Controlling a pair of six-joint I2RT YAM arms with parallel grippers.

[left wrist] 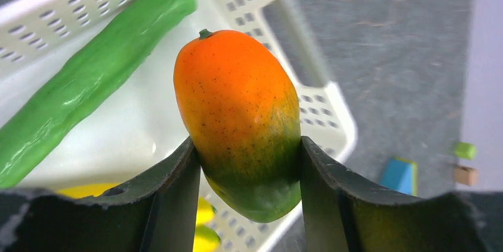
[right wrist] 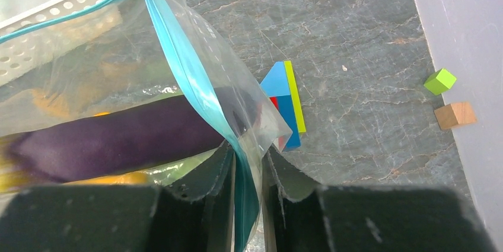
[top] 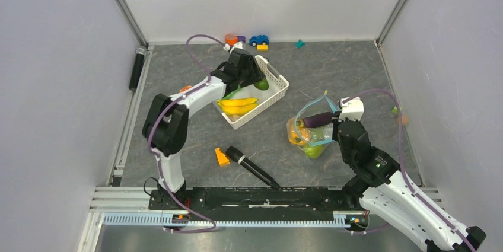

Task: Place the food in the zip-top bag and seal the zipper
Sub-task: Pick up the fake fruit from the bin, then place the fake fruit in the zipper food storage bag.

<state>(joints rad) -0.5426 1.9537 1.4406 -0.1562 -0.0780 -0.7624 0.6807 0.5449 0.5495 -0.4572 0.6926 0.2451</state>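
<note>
My left gripper (left wrist: 244, 172) is shut on an orange-and-green toy fruit (left wrist: 240, 115) and holds it over the white slotted basket (top: 279, 89); in the top view it sits at the basket's far side (top: 252, 74). A green cucumber (left wrist: 89, 77) and yellow bananas (top: 238, 105) lie in the basket. My right gripper (right wrist: 248, 181) is shut on the light-blue zipper strip (right wrist: 190, 68) of the clear zip-top bag (top: 308, 128), holding its mouth up. The purple eggplant (right wrist: 112, 142) pokes out of the bag, with yellow and green food under it.
A black microphone (top: 252, 166) and an orange block (top: 222, 156) lie near the front. Toy blocks and a car (top: 258, 40) sit at the back wall. A blue-and-yellow block (right wrist: 287, 101), a green cube (right wrist: 440, 80) and a brown cube (right wrist: 454, 115) lie right of the bag.
</note>
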